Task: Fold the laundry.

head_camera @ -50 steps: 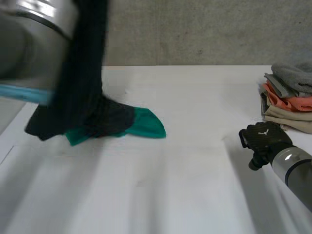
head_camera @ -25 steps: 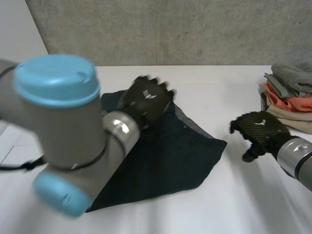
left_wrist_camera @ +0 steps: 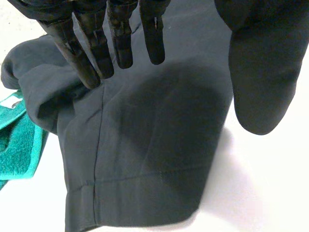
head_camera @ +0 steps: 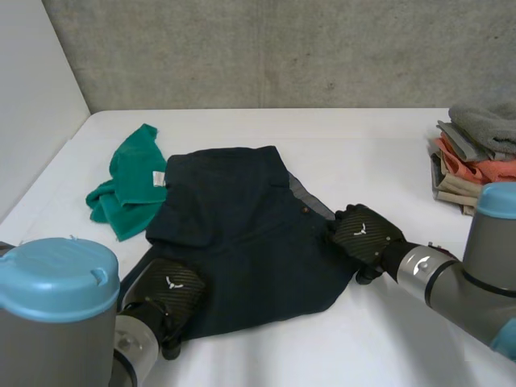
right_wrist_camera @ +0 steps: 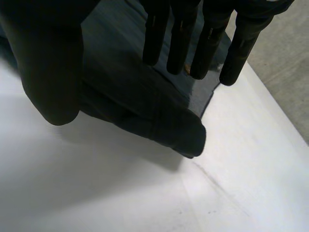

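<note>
White desk (head_camera: 387, 161), concrete wall behind. Folded stack (head_camera: 480, 165) far right, looks done. Navy shorts (head_camera: 242, 234) mid-desk, spread flat, not yet folded. Green cloth (head_camera: 129, 181) far left, crumpled, waiting. Left robot hand (head_camera: 165, 294) at near-left hem, right robot hand (head_camera: 364, 235) at right edge; both spread wide, holding nothing.

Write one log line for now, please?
dark shorts: spread out | left hand: open, near corner | right hand: open, side edge

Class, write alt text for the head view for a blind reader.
A dark blue garment lies spread on a white table, the open left hand at its near corner, the open right hand at its right edge. A green cloth lies beside it, folded clothes further right.
</note>
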`<state>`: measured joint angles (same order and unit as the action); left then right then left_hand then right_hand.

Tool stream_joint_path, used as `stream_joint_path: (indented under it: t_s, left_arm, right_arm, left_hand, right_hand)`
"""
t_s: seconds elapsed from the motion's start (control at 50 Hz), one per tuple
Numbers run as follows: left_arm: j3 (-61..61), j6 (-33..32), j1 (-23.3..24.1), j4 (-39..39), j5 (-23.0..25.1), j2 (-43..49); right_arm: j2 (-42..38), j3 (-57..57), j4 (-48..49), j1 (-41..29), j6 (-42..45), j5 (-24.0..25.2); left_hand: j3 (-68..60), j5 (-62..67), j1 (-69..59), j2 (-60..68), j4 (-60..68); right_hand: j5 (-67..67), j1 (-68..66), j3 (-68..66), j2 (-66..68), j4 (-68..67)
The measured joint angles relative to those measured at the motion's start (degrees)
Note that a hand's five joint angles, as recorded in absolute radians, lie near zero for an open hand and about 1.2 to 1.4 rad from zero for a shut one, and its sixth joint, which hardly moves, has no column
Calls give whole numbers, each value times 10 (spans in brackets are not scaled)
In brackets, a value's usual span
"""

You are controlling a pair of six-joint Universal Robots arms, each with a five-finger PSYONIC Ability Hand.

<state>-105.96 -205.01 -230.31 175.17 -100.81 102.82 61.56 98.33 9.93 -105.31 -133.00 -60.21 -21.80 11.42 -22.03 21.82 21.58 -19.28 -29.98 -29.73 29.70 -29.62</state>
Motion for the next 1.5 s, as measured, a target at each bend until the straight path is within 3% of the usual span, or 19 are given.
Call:
stream_joint_path:
  t_s: [0.1,0.22,0.32,0.42,0.54,0.6,0.7,0.8,0.92,1.06,1.14,1.22,1.26,1.34,1.42,1.5]
  left_arm:
    - [10,-31,-5,23,5,46]
    - [33,-83,-7,68,-18,111]
    - [62,-116,-13,105,-47,120]
    - [105,-130,-20,125,-58,52]
    - [191,-113,-39,122,-18,-103]
    - [233,-99,-50,105,5,-143]
    - [356,-48,-72,2,53,-165]
    - [468,-1,-90,-136,71,-73]
    - [558,21,-99,-231,77,64]
    - [706,24,-111,-204,87,200]
    - [815,35,-126,-69,95,224]
    - [830,66,-135,73,104,198]
    - [811,88,-137,130,110,179]
    - [741,127,-140,170,124,149]
    - [656,147,-144,140,133,135]
    - [546,149,-147,69,135,136]
  right_arm:
    - [-18,-8,37,-15,-7,-28]
    - [-39,-21,48,-31,-15,-54]
    - [-34,-30,26,-35,-19,-64]
    - [26,-45,-24,-22,-46,-70]
    - [156,-122,-135,14,-119,-82]
    - [200,-165,-190,30,-147,-87]
    - [260,-289,-345,63,-189,-105]
    - [238,-383,-471,46,-181,-162]
    - [166,-427,-516,5,-152,-227]
    - [57,-502,-431,-41,-162,-294]
    - [14,-564,-248,-56,-217,-351]
    - [31,-554,-77,-56,-255,-375]
    - [52,-528,-3,-56,-263,-373]
    - [90,-467,69,-58,-261,-343]
    - [108,-412,58,-62,-250,-308]
    - [106,-337,-18,-63,-230,-263]
  left_hand:
    - [-85,91,-96,84,89]
    - [-424,427,-419,431,430]
    - [-461,456,-430,465,468]
    - [-461,456,-430,465,469]
    - [-461,456,-430,465,469]
    - [-461,456,-430,465,469]
    - [-462,456,-430,466,469]
    - [-463,456,-430,467,469]
    - [-463,456,-430,467,469]
    - [-464,456,-430,467,471]
    - [-464,456,-430,467,471]
    - [-464,456,-430,467,471]
    - [-464,456,-430,467,471]
    - [-464,464,-430,467,471]
    - [-464,466,-431,467,471]
    - [-464,466,-431,468,471]
  right_hand:
    - [-107,-104,-106,106,-106]
    - [-313,-284,-315,319,-317]
    - [-382,-312,-380,372,-387]
    - [-385,-312,-382,372,-388]
    - [-388,-312,-382,372,-389]
    - [-390,-312,-382,372,-389]
    - [-396,-312,-382,372,-389]
    - [-396,-312,-382,372,-389]
    - [-396,-312,-382,372,-389]
    - [-396,-328,-383,372,-389]
    - [-396,-328,-383,372,-389]
    - [-396,-328,-383,372,-389]
    - [-396,-328,-383,372,-389]
    - [-398,-328,-383,372,-389]
    - [-398,-328,-383,372,-389]
    - [-398,-328,-385,372,-389]
